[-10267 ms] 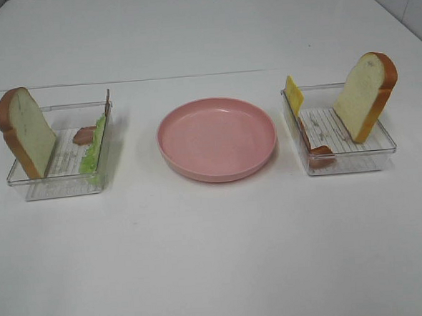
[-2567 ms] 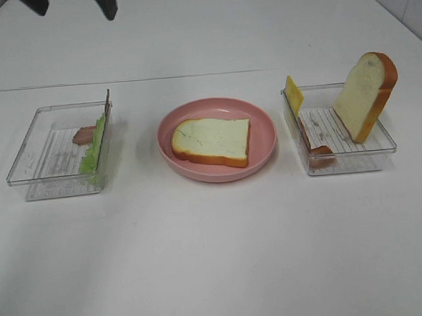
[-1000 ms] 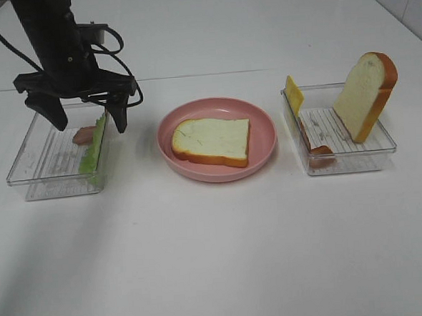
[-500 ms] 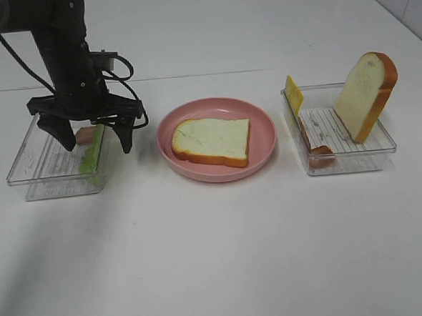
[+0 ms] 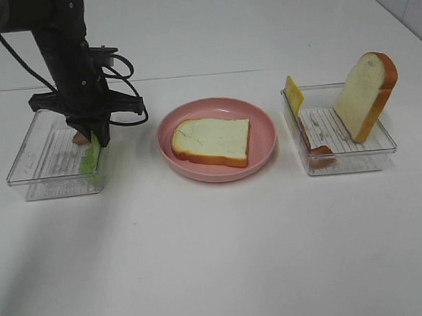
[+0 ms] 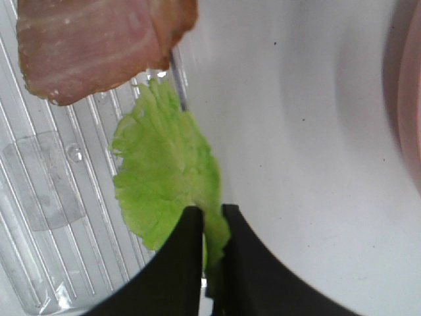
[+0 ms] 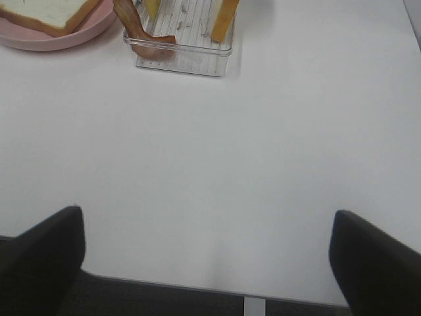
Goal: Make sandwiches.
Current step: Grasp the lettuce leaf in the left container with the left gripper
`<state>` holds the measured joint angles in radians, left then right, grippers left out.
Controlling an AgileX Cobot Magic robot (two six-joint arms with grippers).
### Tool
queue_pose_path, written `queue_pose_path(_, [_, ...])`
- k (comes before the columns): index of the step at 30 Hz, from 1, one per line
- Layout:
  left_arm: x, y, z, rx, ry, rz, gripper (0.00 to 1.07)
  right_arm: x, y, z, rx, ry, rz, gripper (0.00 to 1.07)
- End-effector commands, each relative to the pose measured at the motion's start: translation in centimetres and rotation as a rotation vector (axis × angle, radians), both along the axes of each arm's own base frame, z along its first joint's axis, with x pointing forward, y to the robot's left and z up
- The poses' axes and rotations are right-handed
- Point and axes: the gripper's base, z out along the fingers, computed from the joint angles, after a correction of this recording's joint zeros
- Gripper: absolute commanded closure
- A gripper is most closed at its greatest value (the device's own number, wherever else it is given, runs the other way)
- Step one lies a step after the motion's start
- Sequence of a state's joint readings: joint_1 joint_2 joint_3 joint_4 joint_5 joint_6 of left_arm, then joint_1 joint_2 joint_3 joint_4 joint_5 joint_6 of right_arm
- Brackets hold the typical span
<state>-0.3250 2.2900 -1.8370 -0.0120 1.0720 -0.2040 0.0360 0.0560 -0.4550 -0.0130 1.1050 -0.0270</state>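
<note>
Now that left claw (image 6: 212,214), wide a sec. ago, is clamped on lettuce (image 6: 164,171), it can be lifted to bread (image 5: 211,141).

One crusted white bread slice (image 5: 211,141) lies flat on the pink plate (image 5: 219,173). A second slice (image 5: 365,95) leans upright in the right tray (image 5: 355,165), with a yellow cheese square (image 5: 293,93) and a bacon strip (image 5: 318,150). Ruffled green lettuce (image 6: 161,178) stands at the left tray (image 5: 32,158) wall, pinched by the left gripper (image 6: 210,214), with another bacon piece (image 6: 92,46) beside it.
</note>
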Motion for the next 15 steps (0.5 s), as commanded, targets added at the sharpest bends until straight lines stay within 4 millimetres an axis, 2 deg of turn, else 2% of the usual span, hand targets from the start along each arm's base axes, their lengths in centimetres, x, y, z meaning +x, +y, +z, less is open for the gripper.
queue_pose_path(1, [-0.1, 0.0, -0.2, -0.004, 0.003, 0.008, 1.07, 0.0, 0.0, 0.0, 0.005, -0.006, 0.002, 0.09])
queue_pose_path(8, [-0.1, 0.0, 0.2, -0.005, -0.005, 0.008, 1.07, 0.0, 0.0, 0.0, 0.005, -0.006, 0.002, 0.09])
queue_pose_path(13, [-0.2, 0.0, 1.4, -0.012, -0.027, 0.008, 1.07, 0.0, 0.0, 0.0, 0.005, -0.006, 0.002, 0.09])
queue_pose_path(15, [-0.3, 0.1, 2.4, -0.02, -0.049, 0.008, 1.07, 0.0, 0.0, 0.0, 0.005, -0.006, 0.002, 0.09])
